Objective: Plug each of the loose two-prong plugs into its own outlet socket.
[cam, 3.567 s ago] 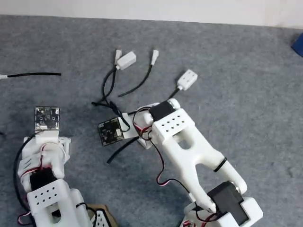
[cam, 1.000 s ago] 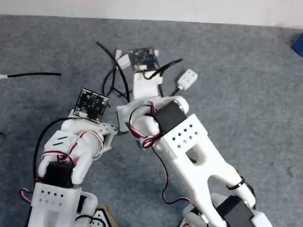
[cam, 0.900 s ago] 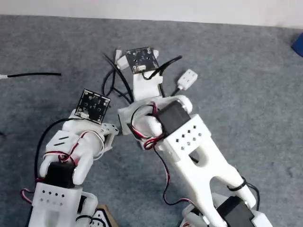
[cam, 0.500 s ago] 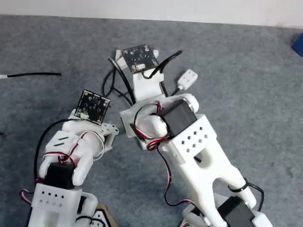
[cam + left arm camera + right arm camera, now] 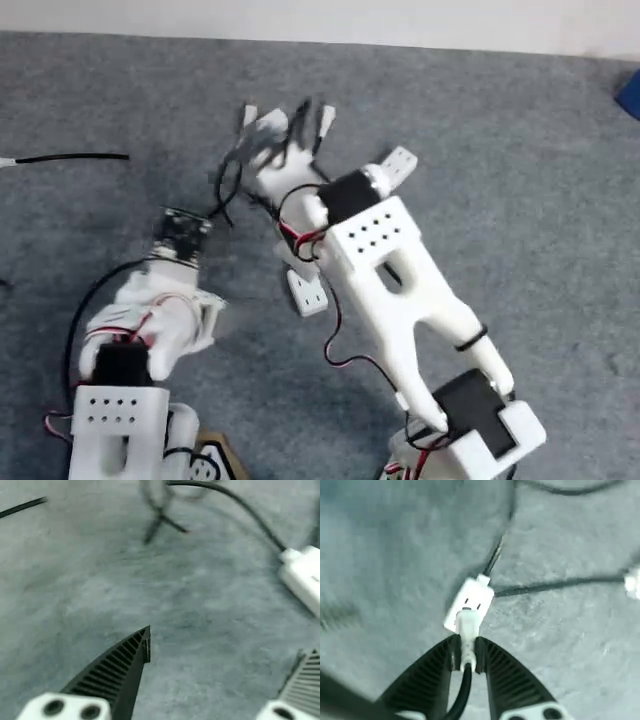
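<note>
In the right wrist view my right gripper (image 5: 466, 642) is shut on a white two-prong plug (image 5: 467, 622) with a black cord. The plug's tip is up in the air, in front of a white outlet socket (image 5: 470, 602) lying on the grey carpet. A second loose plug (image 5: 632, 582) lies off to the side on its cord. My left gripper (image 5: 230, 642) stands open above bare carpet, with a white socket (image 5: 305, 577) and its black cord beyond one finger. From above, the right arm (image 5: 370, 240) covers its own gripper. A socket (image 5: 398, 165) and another white socket (image 5: 308, 290) lie beside it.
Black cords (image 5: 225, 185) tangle between the two arms, with blurred white connectors (image 5: 268, 130) at the far end. A separate black cable (image 5: 70, 157) lies at the far left. A blue object (image 5: 630, 95) sits at the right edge. Open carpet lies to the right.
The right arm has swung round, so its wrist camera board shows only as a dark blur from above, and the cords near the top are blurred in motion. The left arm has moved toward the middle.
</note>
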You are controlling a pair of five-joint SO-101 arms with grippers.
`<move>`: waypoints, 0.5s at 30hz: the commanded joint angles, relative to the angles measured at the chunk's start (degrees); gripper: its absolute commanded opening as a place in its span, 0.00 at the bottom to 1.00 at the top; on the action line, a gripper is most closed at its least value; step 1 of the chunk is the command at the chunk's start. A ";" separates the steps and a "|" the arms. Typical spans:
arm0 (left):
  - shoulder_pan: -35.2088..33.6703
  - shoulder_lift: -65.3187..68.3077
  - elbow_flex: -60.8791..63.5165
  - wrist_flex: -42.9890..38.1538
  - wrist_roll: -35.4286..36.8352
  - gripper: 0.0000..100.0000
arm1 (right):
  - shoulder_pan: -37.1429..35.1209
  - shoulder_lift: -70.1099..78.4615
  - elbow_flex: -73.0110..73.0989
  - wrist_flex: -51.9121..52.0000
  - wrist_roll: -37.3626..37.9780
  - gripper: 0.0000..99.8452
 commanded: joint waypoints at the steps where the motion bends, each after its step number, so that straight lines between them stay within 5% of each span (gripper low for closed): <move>1: -4.53 -0.40 0.40 -1.93 -0.09 0.43 | -1.27 -0.84 0.75 -0.04 21.80 0.01; 6: -6.46 -0.04 4.88 -7.03 -0.26 0.43 | -1.98 -0.84 3.74 3.38 39.56 0.01; 15: -7.25 0.04 4.88 -7.47 -0.18 0.43 | -2.68 -0.31 5.05 0.04 49.93 0.01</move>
